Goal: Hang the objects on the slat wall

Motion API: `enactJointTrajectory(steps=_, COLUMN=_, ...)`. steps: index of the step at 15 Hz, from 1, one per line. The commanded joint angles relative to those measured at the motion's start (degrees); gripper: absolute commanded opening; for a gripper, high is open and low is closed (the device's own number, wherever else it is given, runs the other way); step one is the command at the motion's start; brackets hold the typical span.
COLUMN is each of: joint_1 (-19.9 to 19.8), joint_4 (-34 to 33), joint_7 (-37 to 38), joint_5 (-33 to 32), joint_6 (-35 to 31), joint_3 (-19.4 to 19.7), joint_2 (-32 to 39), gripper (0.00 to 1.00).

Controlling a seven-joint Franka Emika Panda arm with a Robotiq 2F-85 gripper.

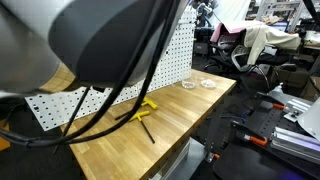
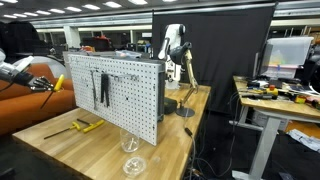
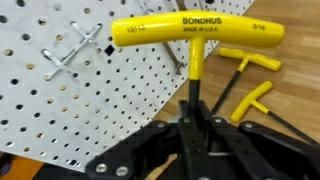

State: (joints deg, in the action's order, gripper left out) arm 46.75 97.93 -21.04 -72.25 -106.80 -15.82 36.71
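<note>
In the wrist view my gripper [image 3: 193, 125] is shut on the black shaft of a yellow T-handle tool [image 3: 197, 32], held upright in front of the white pegboard slat wall [image 3: 60, 110]. Two more yellow T-handle tools [image 3: 250, 60] [image 3: 256, 100] lie on the wooden table to the right. In an exterior view the gripper [image 2: 48, 85] holds the yellow handle [image 2: 59, 82] just left of the slat wall [image 2: 130, 105], above the tools on the table [image 2: 85, 126]. The lying tools [image 1: 148, 105] and the slat wall [image 1: 160, 60] also show in an exterior view.
A metal cross-shaped hook [image 3: 75, 50] sticks out of the pegboard. Black-handled pliers [image 2: 100, 88] hang elsewhere on the board. Clear glass dishes [image 1: 198, 85] [image 2: 131, 150] stand at the table's end. My arm's dark body [image 1: 90, 40] fills the foreground. A lamp stand [image 2: 186, 85] stands behind the board.
</note>
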Motion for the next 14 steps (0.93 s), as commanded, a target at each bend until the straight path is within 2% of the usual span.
enactJointTrajectory(steps=1, joint_1=1.4, joint_4=-4.8, joint_7=-9.5, joint_5=-6.4, joint_6=3.0, joint_3=-0.2, joint_2=0.7, gripper=0.03)
enactJointTrajectory(steps=7, joint_1=2.5, joint_4=-10.2, joint_7=-26.4, joint_5=-14.8, joint_6=-0.5, joint_3=0.6, joint_2=3.5, gripper=0.03)
enactJointTrajectory(steps=8, joint_1=2.0, joint_4=-8.3, joint_7=-21.8, joint_5=-12.1, joint_6=0.4, joint_3=-0.4, joint_2=2.2, gripper=0.1)
enactJointTrajectory(steps=14, joint_1=2.1, joint_4=-9.8, joint_7=-25.2, joint_5=-13.6, joint_6=0.2, joint_3=0.0, joint_2=3.7, gripper=0.1)
